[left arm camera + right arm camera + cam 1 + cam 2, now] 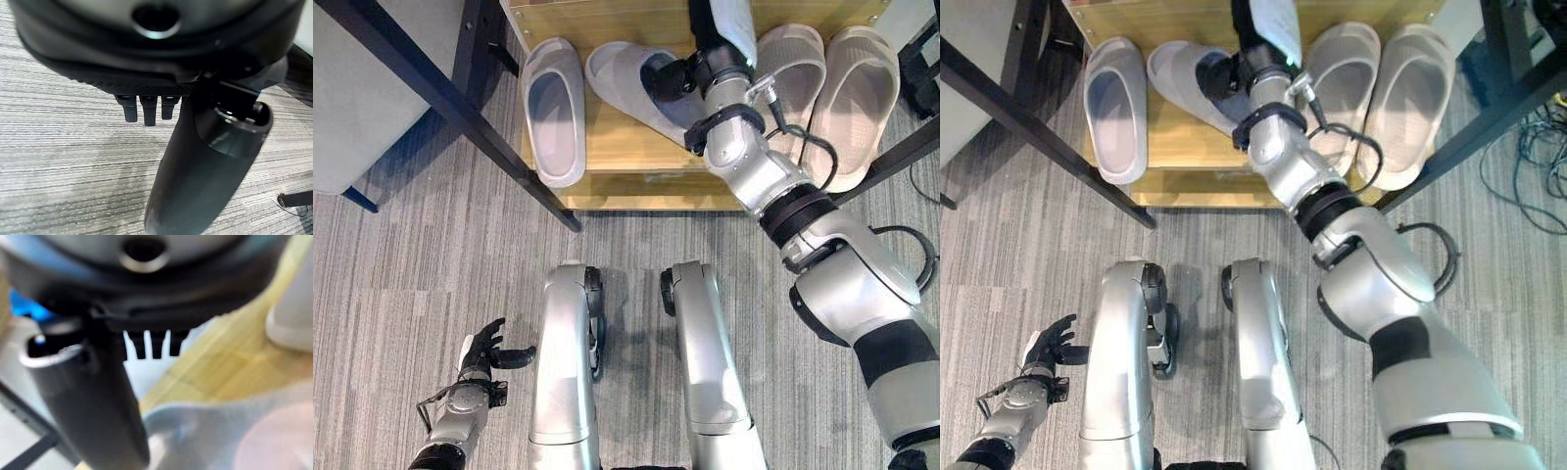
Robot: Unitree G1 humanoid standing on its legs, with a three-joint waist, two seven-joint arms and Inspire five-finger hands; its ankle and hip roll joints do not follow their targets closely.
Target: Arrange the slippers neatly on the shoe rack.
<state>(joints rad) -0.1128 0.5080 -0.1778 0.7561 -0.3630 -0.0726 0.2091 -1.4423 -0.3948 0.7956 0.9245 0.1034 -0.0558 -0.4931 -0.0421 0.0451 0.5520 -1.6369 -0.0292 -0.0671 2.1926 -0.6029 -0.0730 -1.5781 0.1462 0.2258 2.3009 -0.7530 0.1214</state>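
- Overhead, four slippers lie on the wooden shoe rack (636, 166) along the upper edge of the frame, between dark metal legs (460, 108).
- At upper left of the rack a grey slipper (554, 108) lies straight, its toe pointing toward the upper edge.
- Just beside it, a second grey slipper (631, 88) lies skewed, angled from upper left down to the right, out of line with its partner.
- My right hand (671, 76) is at this skewed slipper's opening in the upper centre of the frame, my arm reaching in from the lower right.
- From the right wrist view my fingers (146, 345) show as short dark tips and the thumb (88, 401) stretches over the pale slipper; whether they are closed on it I cannot tell.
- At upper right, two beige slippers (793, 69) and (857, 98) lie side by side, touching, partly crossed by my right arm.
- My left hand (487, 351) hangs in the lower left of the frame over grey striped carpet (411, 274), well apart from the rack, fingers loosely spread and holding nothing.
- An upholstered grey seat (372, 88) fills the upper left corner.
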